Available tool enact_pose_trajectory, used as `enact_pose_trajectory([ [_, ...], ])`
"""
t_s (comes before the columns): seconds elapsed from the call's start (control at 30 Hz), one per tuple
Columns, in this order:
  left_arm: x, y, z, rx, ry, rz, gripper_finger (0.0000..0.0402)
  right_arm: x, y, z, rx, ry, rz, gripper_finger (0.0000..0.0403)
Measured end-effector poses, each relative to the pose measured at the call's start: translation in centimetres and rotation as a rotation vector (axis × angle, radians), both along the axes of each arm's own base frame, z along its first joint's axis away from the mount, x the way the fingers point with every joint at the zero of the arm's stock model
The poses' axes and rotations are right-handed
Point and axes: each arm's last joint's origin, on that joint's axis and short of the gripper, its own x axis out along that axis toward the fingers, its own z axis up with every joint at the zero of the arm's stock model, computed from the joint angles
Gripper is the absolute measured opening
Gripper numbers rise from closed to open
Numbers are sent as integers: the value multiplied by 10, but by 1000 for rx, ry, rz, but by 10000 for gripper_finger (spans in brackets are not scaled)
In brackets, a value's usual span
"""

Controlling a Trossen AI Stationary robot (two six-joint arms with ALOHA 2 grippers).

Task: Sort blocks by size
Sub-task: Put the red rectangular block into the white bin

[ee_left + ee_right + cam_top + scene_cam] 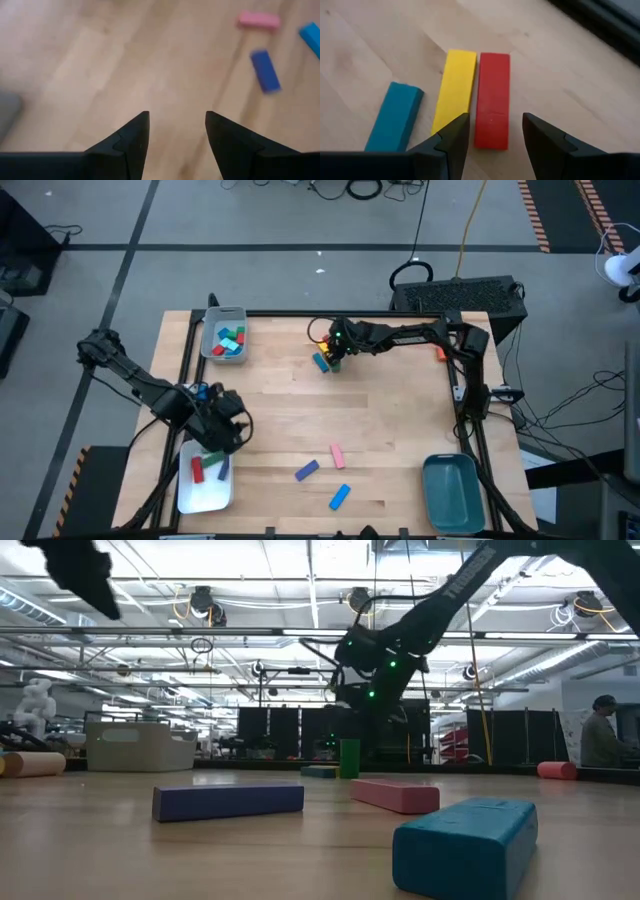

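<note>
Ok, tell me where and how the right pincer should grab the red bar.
Grip the red bar across its narrow width, near mid-length, coming straight down from above. It lies flat, with the yellow bar close along one long side, so one finger must slip into that thin gap. The open right pincer already lines up over it.

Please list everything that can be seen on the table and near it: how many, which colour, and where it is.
grey tray: one, far left corner, holds several small blocks, red, green, blue
white tray: one, near left edge, holds red, green and purple bars
teal tray: one, near right corner
pink bar, purple bar, blue bar: one each, loose, near middle
red bar, yellow bar, teal bar: one each, far middle, under right gripper
left gripper: open, beside white tray
right gripper: open, above red bar
</note>
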Motion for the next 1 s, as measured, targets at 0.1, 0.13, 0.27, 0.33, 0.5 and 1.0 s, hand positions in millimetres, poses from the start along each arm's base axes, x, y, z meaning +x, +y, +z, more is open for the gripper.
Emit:
enact_pose_trajectory([
  [0.1, 4, 8, 1, 62, -43, 66, 194, 7, -2, -6, 6, 7, 0, 166],
  [0.13, 5, 10, 2, 89, -65, 90, 194, 8, -3, -7, 9, 0, -1, 166],
  [0.27, 12, 17, 5, 178, -164, 180, 194, 10, -5, -11, 16, 21, 3, 166],
  [0.33, 14, 20, 7, 212, -195, 213, 194, 7, -4, -15, 28, 58, -3, 166],
  [0.5, 17, 27, 8, 237, -213, 260, 194, -1, 0, -20, 50, 171, 15, 166],
  [1.0, 20, 34, 8, 236, -216, 301, 194, 5, -1, -20, -29, 158, 118, 125],
])
